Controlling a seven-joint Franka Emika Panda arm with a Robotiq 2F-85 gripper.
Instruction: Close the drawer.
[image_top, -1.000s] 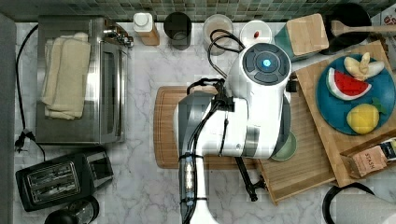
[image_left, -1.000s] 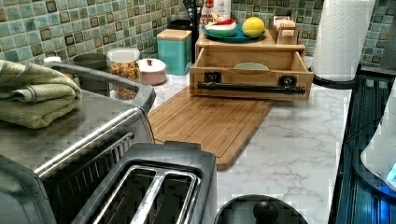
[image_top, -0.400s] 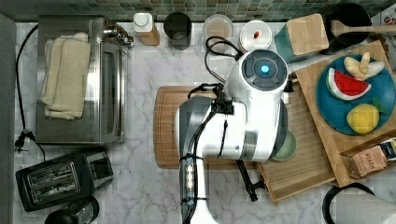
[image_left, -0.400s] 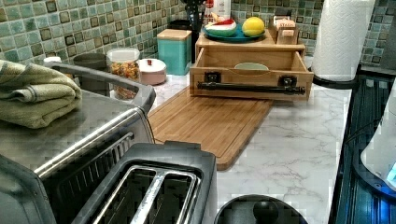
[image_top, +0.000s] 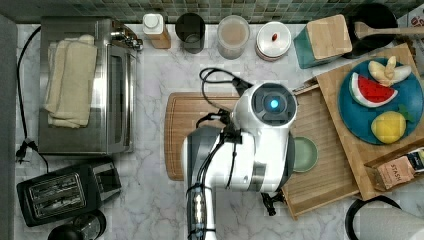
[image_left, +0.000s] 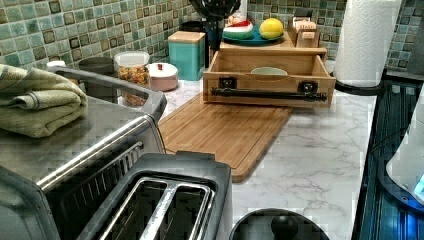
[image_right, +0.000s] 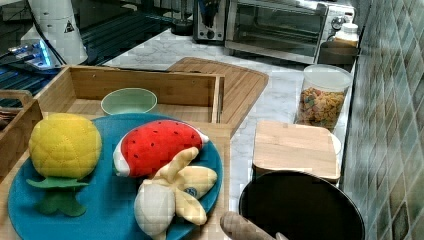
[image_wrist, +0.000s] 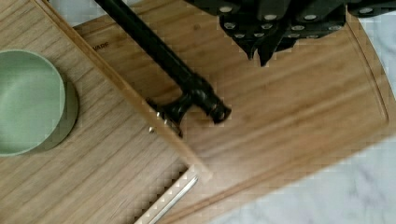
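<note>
The drawer stands pulled out from under the wooden top, its front over the cutting board. Its long black bar handle runs along the front panel. In the wrist view the handle crosses diagonally, one end fixed on a bracket at the drawer's front wall. My gripper hangs above the cutting board, just outside the handle, its fingers shut on nothing. The arm hides the drawer's front in the top view. A green bowl sits in the drawer.
A blue plate of toy fruit lies on the wooden top. A toaster oven and toaster stand at the top view's left. Jars and a teal canister line the tiled wall. A paper towel roll stands beside the drawer.
The arm has shifted toward the top view's bottom edge, over the drawer's front. The drawer stays pulled out as before.
</note>
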